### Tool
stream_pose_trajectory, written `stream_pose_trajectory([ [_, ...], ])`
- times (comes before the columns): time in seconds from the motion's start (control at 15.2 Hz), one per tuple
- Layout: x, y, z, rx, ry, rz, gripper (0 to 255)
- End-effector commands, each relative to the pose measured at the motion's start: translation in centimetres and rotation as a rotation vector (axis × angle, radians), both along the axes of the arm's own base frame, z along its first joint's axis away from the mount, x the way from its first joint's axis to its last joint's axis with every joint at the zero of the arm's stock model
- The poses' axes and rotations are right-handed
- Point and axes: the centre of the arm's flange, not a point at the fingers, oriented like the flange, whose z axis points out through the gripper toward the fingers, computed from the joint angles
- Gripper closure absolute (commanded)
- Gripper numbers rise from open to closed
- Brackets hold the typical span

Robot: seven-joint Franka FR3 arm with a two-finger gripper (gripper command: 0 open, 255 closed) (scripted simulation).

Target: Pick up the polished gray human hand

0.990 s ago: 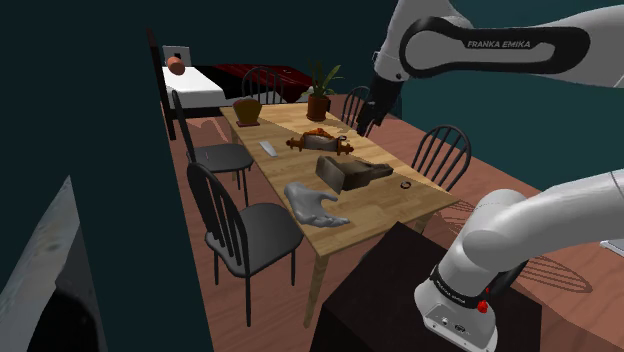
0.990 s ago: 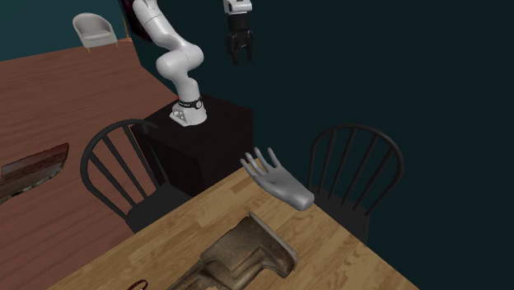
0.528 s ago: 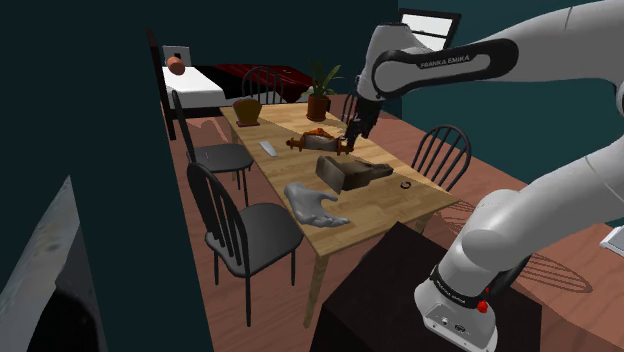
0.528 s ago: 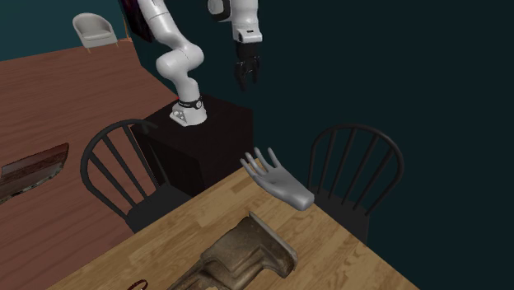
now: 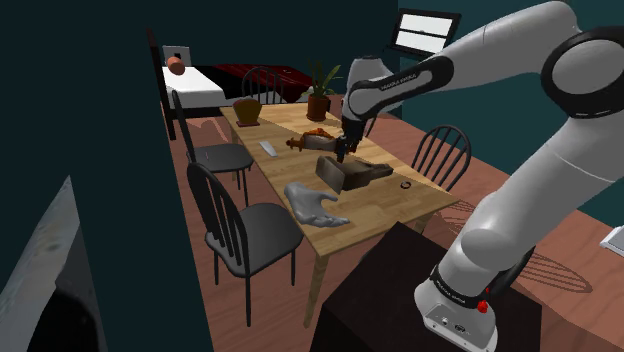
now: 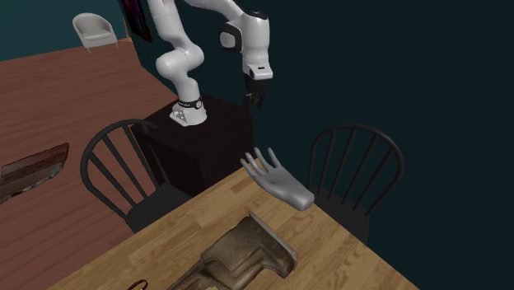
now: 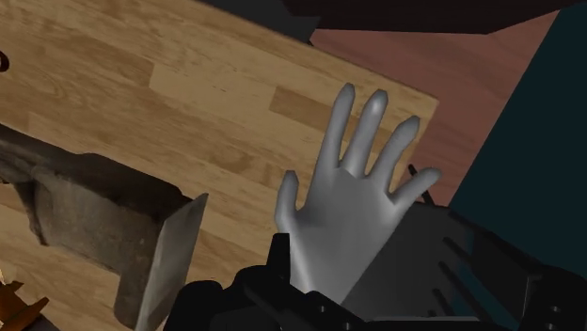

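Black chair (image 5: 245, 228) stands leftmost in the shoulder view; next we find the grey hand (image 5: 313, 204) lying flat at the wooden table's (image 5: 397, 203) near edge, then the gripper (image 5: 340, 154) hanging by a brown block (image 5: 357, 174); whether it is spread or closed we cannot tell

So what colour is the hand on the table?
Grey hand, clearest in the wrist view.

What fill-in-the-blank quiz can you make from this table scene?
1. The gray hand lies on a ___ table.
2. The gripper hangs ___ the table, clear of the hand.
3. The chairs are ___.
4. The pot at the table's far end holds a ___.
Missing words: wooden; above; black; plant.
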Motion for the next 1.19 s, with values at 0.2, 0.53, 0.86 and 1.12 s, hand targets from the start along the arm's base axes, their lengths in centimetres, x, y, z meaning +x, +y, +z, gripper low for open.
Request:
stream_pose_trajectory([
  [0.2,3.2,-2.0,-5.7,0.003,0.045,0.022,0],
  [0.53,6.3,-4.2,-11.5,0.006,0.09,0.043,0],
  [0.86,9.1,-6.2,-17.4,0.01,0.135,0.064,0],
  [1.12,11.3,-7.8,-22.3,0.012,0.171,0.08,0],
])
